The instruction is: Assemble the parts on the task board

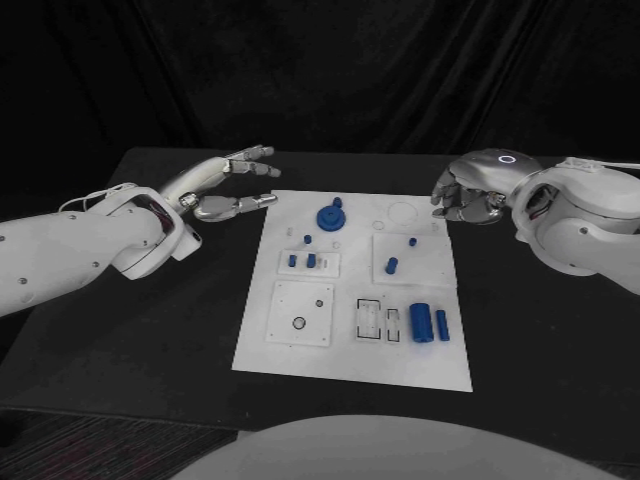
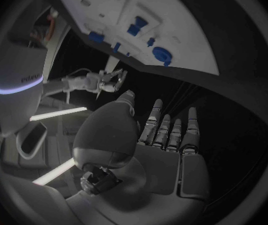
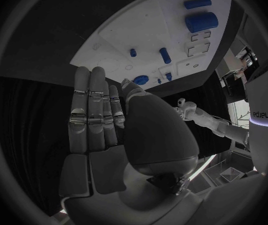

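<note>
The white task board (image 1: 349, 350) lies in the middle of the black table. On it a blue round gear-like part (image 1: 330, 217) sits at the far end, several small blue pegs (image 1: 312, 260) stand mid-board, and a thick blue cylinder (image 1: 421, 322) lies beside a thin one (image 1: 443, 323) near the front right. My left hand (image 1: 231, 185) hovers off the board's far left corner, fingers spread, holding nothing. My right hand (image 1: 472, 195) hangs at the far right corner, also holding nothing; its fingers (image 3: 93, 110) are curled. The left wrist view shows my left hand (image 2: 153, 135) with an empty palm.
White blocks with holes and rectangular slots (image 1: 378, 320) are fixed on the board's near half. Bare black table (image 1: 147, 330) lies on both sides of the board. Dark drapes back the scene.
</note>
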